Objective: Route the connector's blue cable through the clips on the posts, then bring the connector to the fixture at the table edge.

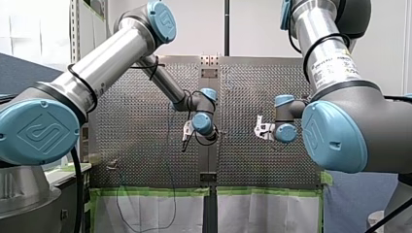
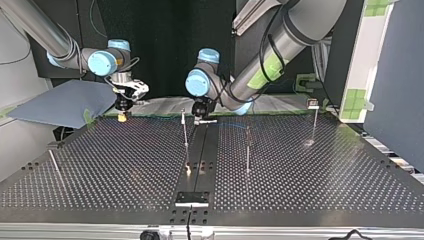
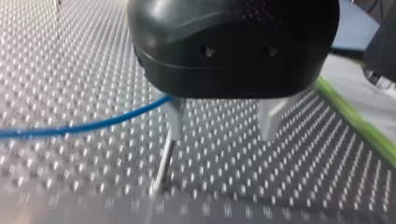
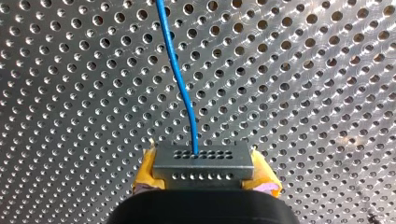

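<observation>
My right gripper is shut on the grey connector, with a yellow pad on each side of it. The blue cable runs from the connector away over the perforated table. In the top view this gripper hangs near the table's far left. My left gripper stands open, its metal fingers apart with nothing between them. The cable reaches the outer side of one finger, just above a thin post. In the top view it hovers beside the middle post.
More thin posts stand on the table, and one leans at the top view's left. The black fixture sits at the near edge. A blue-grey sheet lies beyond the far left corner.
</observation>
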{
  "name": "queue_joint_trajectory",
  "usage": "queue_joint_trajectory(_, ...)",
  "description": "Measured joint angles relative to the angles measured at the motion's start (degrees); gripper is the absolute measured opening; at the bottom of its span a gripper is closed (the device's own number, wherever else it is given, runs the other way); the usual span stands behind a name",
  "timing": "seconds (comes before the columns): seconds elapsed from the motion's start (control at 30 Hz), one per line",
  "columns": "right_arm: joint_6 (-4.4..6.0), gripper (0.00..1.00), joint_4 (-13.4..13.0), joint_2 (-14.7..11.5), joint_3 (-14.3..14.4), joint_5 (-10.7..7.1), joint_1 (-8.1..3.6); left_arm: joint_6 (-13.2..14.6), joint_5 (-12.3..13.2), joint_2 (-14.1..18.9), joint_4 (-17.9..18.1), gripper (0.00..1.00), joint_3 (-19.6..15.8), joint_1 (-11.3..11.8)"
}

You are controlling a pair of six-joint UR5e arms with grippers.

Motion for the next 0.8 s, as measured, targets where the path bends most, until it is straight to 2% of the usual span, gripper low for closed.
queue_joint_trajectory(0.1,0.0,0.0,0.0,0.0,0.0,0.0,0.0,0.1,0.7,0.0,-0.1,1.0,-0.4,-0.6)
queue_joint_trajectory(0.6,0.06,0.0,0.2,0.0,0.0,-0.07,0.0,0.0,-0.5,0.3,0.1,1.0,-2.2,-1.9)
queue_joint_trajectory(0.8,0.08,0.0,0.2,0.0,0.0,-0.03,0.0,-0.2,-2.0,1.0,0.7,1.0,-2.8,-2.3)
